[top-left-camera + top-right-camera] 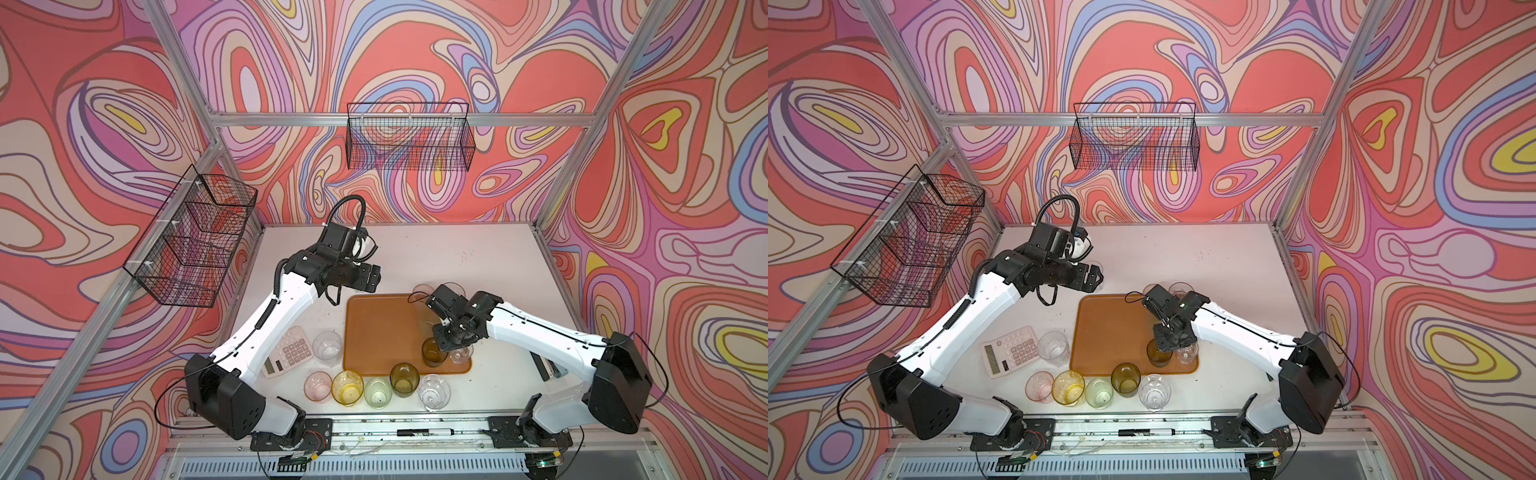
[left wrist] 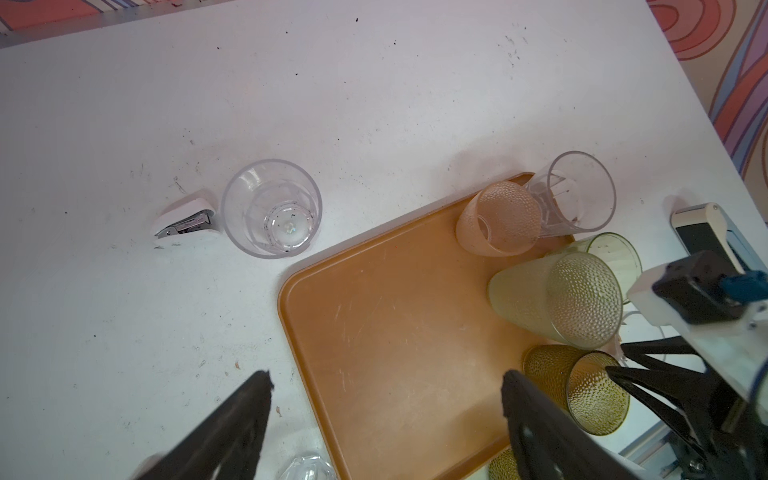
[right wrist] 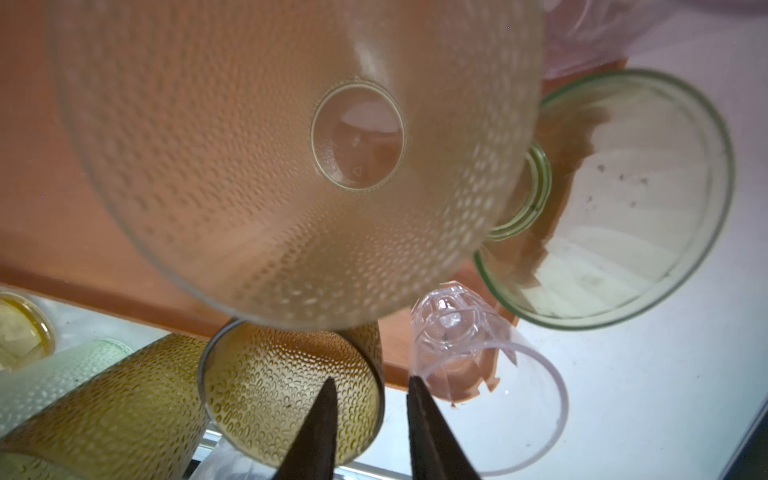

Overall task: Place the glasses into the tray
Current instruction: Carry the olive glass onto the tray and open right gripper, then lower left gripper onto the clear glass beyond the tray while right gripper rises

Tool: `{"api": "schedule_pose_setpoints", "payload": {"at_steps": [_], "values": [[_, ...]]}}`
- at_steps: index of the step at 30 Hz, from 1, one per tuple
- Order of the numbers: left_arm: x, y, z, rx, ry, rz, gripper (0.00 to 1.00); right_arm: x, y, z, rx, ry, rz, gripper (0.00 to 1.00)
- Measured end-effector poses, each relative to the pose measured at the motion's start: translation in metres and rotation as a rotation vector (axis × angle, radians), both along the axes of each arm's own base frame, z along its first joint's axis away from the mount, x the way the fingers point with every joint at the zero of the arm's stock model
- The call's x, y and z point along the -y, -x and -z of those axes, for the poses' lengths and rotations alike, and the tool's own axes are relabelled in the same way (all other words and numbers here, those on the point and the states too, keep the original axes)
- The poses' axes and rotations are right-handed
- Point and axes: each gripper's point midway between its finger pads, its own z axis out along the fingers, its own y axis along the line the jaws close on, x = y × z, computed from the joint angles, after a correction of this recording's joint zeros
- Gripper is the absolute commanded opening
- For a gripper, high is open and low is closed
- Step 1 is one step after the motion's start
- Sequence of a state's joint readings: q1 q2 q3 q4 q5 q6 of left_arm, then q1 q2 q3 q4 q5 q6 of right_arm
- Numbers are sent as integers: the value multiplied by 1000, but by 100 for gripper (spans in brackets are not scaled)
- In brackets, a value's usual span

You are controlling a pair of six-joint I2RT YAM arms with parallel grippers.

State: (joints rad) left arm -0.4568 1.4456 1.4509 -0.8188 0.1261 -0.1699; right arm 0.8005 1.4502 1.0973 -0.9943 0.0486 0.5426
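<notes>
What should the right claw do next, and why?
Probably lift straight up. The right claw stands slightly open astride the rim of the dark olive glass, which is upright on the tray, so that glass looks delivered. A clear glass is close beside it; sideways motion might knock either one.

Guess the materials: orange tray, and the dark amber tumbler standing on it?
Tray: matte orange-brown moulded plastic by the look; fine pale scratches, rounded low rim. Amber tumbler: translucent, dimpled wall, thin rim; probably plastic, though glass cannot be ruled out.
</notes>
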Motion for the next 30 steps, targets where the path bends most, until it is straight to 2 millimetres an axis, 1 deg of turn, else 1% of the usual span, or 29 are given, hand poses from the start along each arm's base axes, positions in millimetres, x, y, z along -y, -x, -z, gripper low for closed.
{"api": "schedule_pose_setpoints", "payload": {"at_steps": [5,8,13,18,20,23,26,30], "values": [[-1,-12,1,-21,-26,-24,83,-1,-3,-15,49,-34,-11,43],[-2,-20,1,-32,-41,-43,82,-5,-7,-26,84,-61,-21,46],[-7,-27,5,-60,-60,-69,79,-9,-13,-44,145,-106,-38,49],[-20,-40,1,-74,-62,-108,74,-12,-17,-59,204,-145,-55,50],[-28,-48,1,-83,-61,-132,72,-12,-19,-64,228,-155,-60,53],[-39,-56,7,-111,-59,-169,70,-11,-23,-72,265,-163,-61,55],[-49,-63,19,-155,-67,-199,68,-11,-27,-78,299,-170,-58,55],[-54,-71,33,-205,-83,-218,63,-12,-29,-91,348,-203,-62,55]]}}
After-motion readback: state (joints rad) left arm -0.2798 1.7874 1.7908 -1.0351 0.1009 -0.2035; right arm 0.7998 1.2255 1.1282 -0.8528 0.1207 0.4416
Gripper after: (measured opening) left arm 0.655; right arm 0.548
